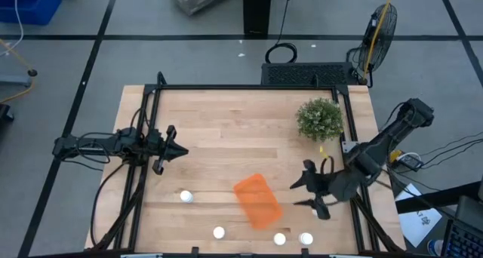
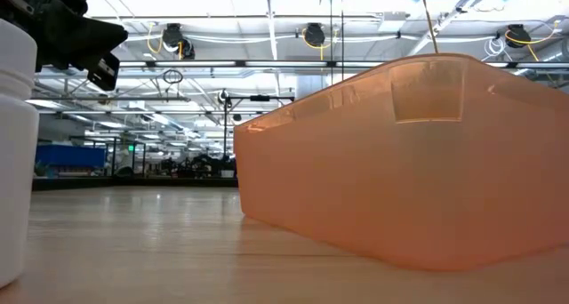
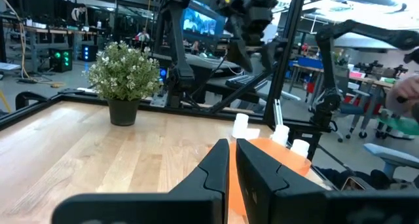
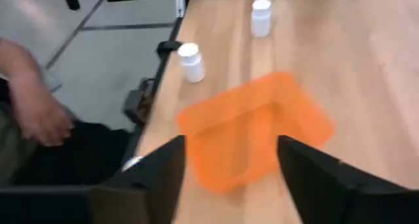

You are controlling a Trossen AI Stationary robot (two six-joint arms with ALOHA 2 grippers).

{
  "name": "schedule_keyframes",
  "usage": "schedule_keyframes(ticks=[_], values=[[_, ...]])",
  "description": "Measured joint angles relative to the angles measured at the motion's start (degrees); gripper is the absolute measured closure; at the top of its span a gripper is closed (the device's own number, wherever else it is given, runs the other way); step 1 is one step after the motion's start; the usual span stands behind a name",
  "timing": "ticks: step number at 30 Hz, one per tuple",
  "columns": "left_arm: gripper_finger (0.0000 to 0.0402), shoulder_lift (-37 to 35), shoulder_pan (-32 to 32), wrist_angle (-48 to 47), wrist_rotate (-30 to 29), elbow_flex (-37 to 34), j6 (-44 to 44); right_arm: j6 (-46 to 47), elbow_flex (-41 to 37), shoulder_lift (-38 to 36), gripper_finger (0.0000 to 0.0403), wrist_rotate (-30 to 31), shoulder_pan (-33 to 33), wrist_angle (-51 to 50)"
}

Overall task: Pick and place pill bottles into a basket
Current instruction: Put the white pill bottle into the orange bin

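The orange basket (image 1: pixel 257 201) lies on the table near the front, empty; it also shows in the low view (image 2: pixel 418 162) and in both wrist views (image 4: pixel 255 129) (image 3: pixel 278 152). Several white pill bottles stand upright on the table: one left of the basket (image 1: pixel 186 197), one at the front (image 1: pixel 219 232), two at the front right (image 1: pixel 279 239) (image 1: pixel 306 239). My right gripper (image 1: pixel 308 193) is open, above the table just right of the basket, pointing at it (image 4: pixel 229 178). My left gripper (image 1: pixel 177 150) is shut and empty at the table's left (image 3: pixel 232 165).
A potted green plant (image 1: pixel 320 119) stands at the far right of the table. A black frame rail (image 1: pixel 241 87) runs around the table. A person's hand (image 4: pixel 33 109) shows beyond the table's near edge in the right wrist view. Bare wood lies in the table's middle.
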Motion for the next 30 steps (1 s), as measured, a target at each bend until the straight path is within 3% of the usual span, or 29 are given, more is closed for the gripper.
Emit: schedule_keyframes(ticks=[4, 11, 15, 30], values=[[0.0369, 0.0, 0.0, -0.1, 0.0, 0.0, 0.0, 14.9, 3.8, 4.2, 0.0109, -2.1, 2.3, -14.3], [0.0369, 0.0, 0.0, 0.0, 0.0, 0.0, 0.0, 36.4, 4.5, 7.8, 0.0112, -7.4, 8.1, -27.9], [0.0369, 0.0, 0.0, 0.0, 0.0, 0.0, 0.0, 40.7, 4.5, 8.9, 0.0118, -7.0, 10.3, -30.6], [0.0369, 0.0, 0.0, 0.0, 0.0, 0.0, 0.0, 49.0, -2.8, 12.2, 0.0119, -10.2, 14.1, -25.5]])
